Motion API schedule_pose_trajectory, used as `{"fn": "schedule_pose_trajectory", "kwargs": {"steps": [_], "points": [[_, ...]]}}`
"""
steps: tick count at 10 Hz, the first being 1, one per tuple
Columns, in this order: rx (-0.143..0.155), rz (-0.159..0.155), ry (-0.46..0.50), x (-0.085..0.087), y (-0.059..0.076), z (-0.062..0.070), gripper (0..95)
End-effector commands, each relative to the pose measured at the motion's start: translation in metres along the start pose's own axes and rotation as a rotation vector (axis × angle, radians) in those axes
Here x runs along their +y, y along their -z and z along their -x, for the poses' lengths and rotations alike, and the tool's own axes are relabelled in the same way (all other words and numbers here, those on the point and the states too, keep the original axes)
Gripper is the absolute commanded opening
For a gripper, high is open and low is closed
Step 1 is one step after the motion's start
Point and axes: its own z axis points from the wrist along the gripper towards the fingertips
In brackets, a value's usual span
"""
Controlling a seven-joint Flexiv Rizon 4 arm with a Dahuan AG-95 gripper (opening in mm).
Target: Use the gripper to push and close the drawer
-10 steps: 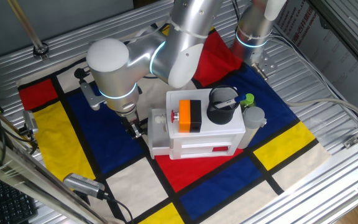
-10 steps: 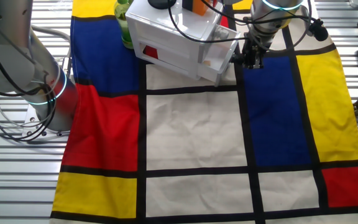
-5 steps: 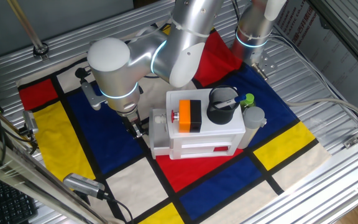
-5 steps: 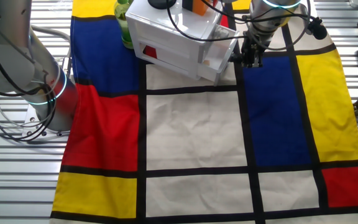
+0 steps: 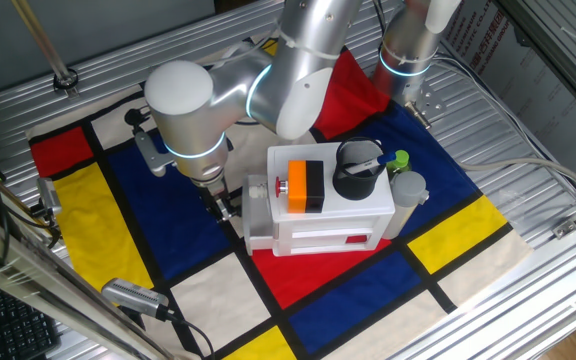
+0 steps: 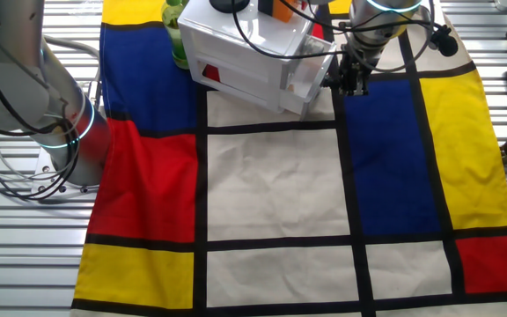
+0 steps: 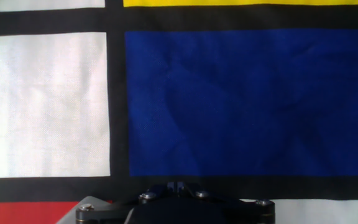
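Look at the centre of one fixed view: your gripper (image 5: 220,205) hangs low over the cloth, immediately left of the drawer (image 5: 256,213), whose end face points toward the fingers. Whether they are touching that face or just beside it is too close to call here. In the other fixed view the same pairing sits at the upper right of the frame, the gripper (image 6: 352,81) to the right of the drawer (image 6: 304,81). So the drawer's long axis runs away from the fingers into the cabinet (image 5: 333,222), and I judge that a push straight along that axis, toward the right of the first frame, is what closing calls for. The working arm is the nearer one; the second arm's column (image 5: 408,45) stands well apart at the upper right.

The fingers look drawn together and hold nothing, though they are small and dark in both fixed views, so you cannot be sure how much gap remains. The hand view shows mostly the blue and white cloth (image 7: 241,99) on the counter, and just a corner of the drawer.

The drawer is a white, partly translucent plastic tray that sticks out a short way from the cabinet's left end. It looks nearly shut already. On the cabinet's top rest an orange-and-black block (image 5: 304,186) and a black cup (image 5: 356,170).
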Motion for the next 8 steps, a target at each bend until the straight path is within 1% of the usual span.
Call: {"fn": "schedule_pose_trajectory", "kwargs": {"steps": [1,6,8], "points": [[0.0,0.003,-0.001,0.0002,0.0004,-0.0009,0.0],[0.0,0.004,-0.005,0.0026,0.0015,-0.0028,0.0],[-0.003,0.005,-0.005,0.0026,0.0007,-0.0054,0.0]]}}
